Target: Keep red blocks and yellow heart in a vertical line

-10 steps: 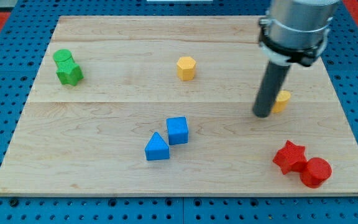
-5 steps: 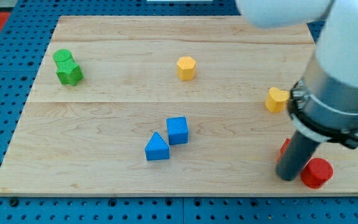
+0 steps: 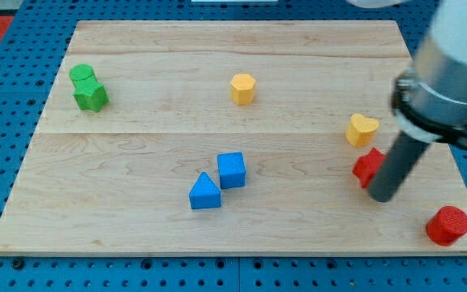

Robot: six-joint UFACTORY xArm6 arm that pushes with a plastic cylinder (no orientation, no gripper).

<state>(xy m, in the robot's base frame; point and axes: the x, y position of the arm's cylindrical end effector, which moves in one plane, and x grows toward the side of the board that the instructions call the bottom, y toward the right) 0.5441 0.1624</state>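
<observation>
The wooden board (image 3: pixel 177 49) carries 8 small blocks: 2 red, 2 yellow, 2 blue and 2 green.

The 2 red ones lie at the view's right. The red star-shaped block (image 3: pixel 367 166) sits just below the yellow heart-shaped block (image 3: pixel 362 129), close to it, though contact between them cannot be told. The red cylinder block (image 3: pixel 447 225) lies well apart from both, near the board's lower right corner.

My tip (image 3: pixel 380 196) is the lower end of the straight dark rod; there is no jaw or finger to open or close. It stands against the right side of the red star, partly covering it, with the yellow heart above and slightly to the left, and the red cylinder off to the lower right.

The second yellow piece, a yellow hexagonal block (image 3: pixel 243 88), sits near the top middle. The blue cube (image 3: pixel 232 169) and the blue triangular block (image 3: pixel 204 192) lie side by side near the centre, appearing to touch. At the upper left, the green cylinder block (image 3: pixel 82 75) rests against the green star-shaped block (image 3: pixel 91 96) just below it.
</observation>
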